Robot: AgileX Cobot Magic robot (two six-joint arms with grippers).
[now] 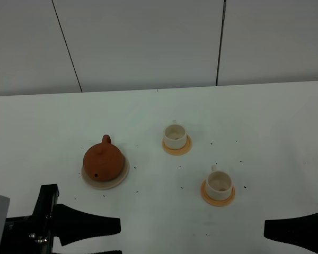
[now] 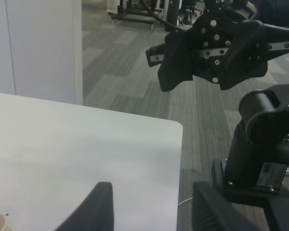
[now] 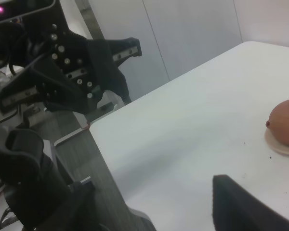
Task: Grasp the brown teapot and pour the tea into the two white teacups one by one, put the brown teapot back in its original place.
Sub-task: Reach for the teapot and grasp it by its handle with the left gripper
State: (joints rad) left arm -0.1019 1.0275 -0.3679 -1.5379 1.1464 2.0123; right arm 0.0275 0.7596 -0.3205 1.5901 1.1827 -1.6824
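**Both grippers part open and empty, teapot on its disc**

The brown teapot (image 1: 103, 162) sits upright on the left part of the white table (image 1: 265, 121). It rests on the flat beige coaster (image 1: 121, 178), whose rim shows around the pot's near and right sides. Its loop handle points to the far side.

To the right of the pot stand the two white teacups, each on a small orange coaster. The far cup (image 1: 175, 136) is near the middle of the table. The near cup (image 1: 219, 182) sits further right and closer to the front edge. The two cups are well apart from each other and from the teapot.

The left gripper (image 2: 151, 192) hangs at the near left edge, below the teapot in the high view, with its fingers spread and nothing between them. The right gripper (image 3: 154, 192) is at the near right corner, likewise released and gripping nothing. Neither touches the pot or a cup. Small dark specks dot the tabletop around the crockery.
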